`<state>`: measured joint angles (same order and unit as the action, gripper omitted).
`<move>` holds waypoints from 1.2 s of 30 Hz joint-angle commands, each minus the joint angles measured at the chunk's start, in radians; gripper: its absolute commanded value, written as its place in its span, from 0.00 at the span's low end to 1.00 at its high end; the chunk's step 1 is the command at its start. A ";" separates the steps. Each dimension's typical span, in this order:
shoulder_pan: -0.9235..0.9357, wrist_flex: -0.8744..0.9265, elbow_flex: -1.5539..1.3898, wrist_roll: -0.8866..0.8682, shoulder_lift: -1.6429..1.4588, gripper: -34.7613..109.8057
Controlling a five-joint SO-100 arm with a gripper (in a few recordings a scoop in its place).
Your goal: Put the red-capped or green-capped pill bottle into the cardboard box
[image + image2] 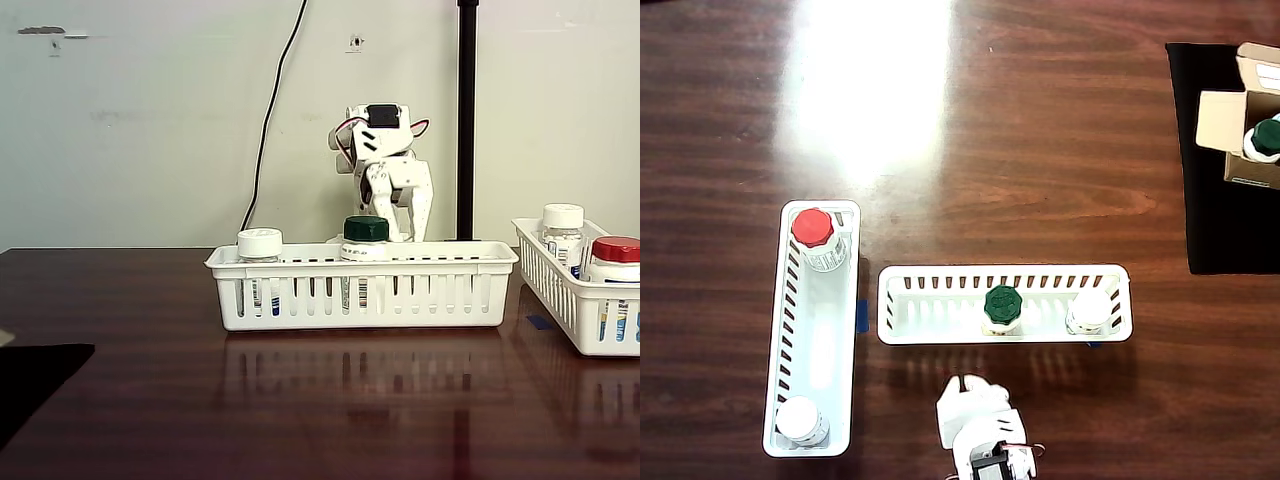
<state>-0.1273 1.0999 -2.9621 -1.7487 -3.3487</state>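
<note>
Gripper (pixel 383 190) sits folded behind the middle basket (pixel 360 290) in the fixed view; I cannot tell whether its jaws are spread. A green-capped bottle (pixel 365 240) and a white-capped bottle (pixel 260 248) stand inside. Overhead, the cardboard box (pixel 1225 120) lies far right on a black mat (pixel 1225 230), holding another green-capped bottle (pixel 1267 137). A red-capped bottle (pixel 814 230) stands in the left basket (pixel 780 340).

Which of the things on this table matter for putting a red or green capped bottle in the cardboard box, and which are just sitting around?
For the job:
cardboard box, one green-capped bottle already in it
green-capped bottle in the long basket
red-capped bottle in the side basket
gripper

Just there:
two white-capped bottles
black mat
</note>
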 commanded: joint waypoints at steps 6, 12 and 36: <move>-0.074 0.044 0.002 0.417 -0.086 0.25; -0.072 0.044 0.002 0.749 -0.086 0.25; -0.072 0.044 0.002 0.992 -0.086 0.25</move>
<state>-0.1457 1.1336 -2.9621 -0.7547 -3.3487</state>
